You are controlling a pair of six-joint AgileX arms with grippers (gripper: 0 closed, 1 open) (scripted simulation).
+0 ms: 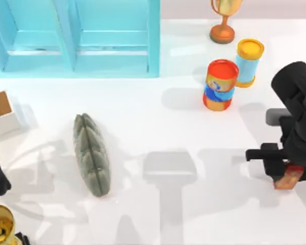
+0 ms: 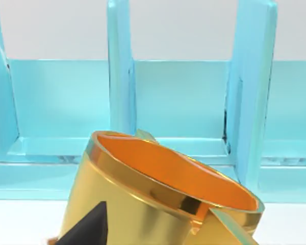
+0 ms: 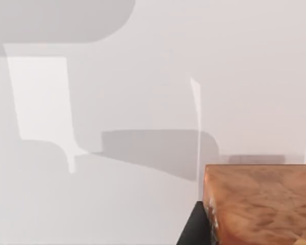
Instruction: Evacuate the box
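worktop (image 1: pixel 158 127) white | cabinet (image 1: pixel 74 35) light blue, far-left edge | cushion (image 1: pixel 92 154) grey, left of centre | box (image 1: pixel 2 113) white-walled, brown inside, left edge | left claw (image 1: pixel 7 237) near-left corner, clamped on gold trophy cup (image 2: pixel 158 199) | right claw (image 1: pixel 288 179) right edge, gripped reddish-brown carton (image 3: pixel 262 204)
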